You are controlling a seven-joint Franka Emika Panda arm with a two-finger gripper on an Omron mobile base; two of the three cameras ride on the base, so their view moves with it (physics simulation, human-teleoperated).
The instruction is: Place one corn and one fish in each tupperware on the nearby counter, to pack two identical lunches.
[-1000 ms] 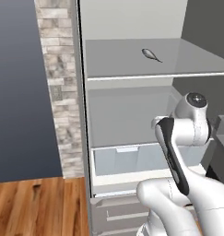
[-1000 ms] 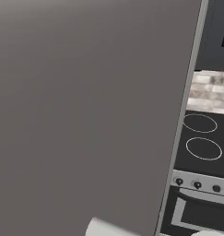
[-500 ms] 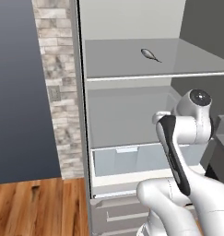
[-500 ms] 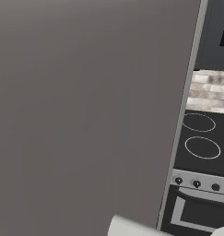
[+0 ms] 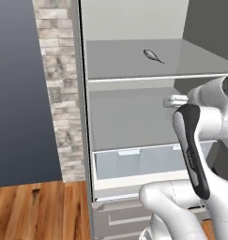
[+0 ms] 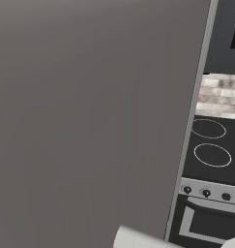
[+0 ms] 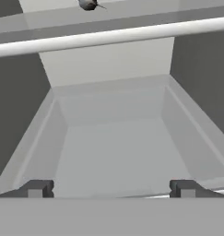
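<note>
- The fish (image 5: 153,56) is small, slim and dark grey, with a thin pointed tail. It lies alone on the upper shelf (image 5: 120,61) of the open fridge, around the middle.
- In the hand view the fish (image 7: 88,4) shows at the very top as a small round grey blob.
- The upper shelf is flat, smooth and grey, with a pale rounded bar along its front edge (image 7: 109,38).
- Below it is a second smooth grey shelf (image 5: 129,122), and under that a see-through drawer (image 5: 139,161) with a white front strip.
- The hand (image 7: 111,188) is wide open and holds nothing. Its two small dark finger tips stand far apart, pointing into the fridge below the upper shelf.
- The white arm (image 5: 200,140) is round and shiny, with a black curved strip on it.
- Left of the fridge is a rough stone wall strip (image 5: 59,89), a dark blue wall and a brown wood floor (image 5: 40,211).
- In the right base view a big flat grey door (image 6: 90,116) stands close. Beside it is a black stove (image 6: 213,155) with white ring burners and small knobs.
</note>
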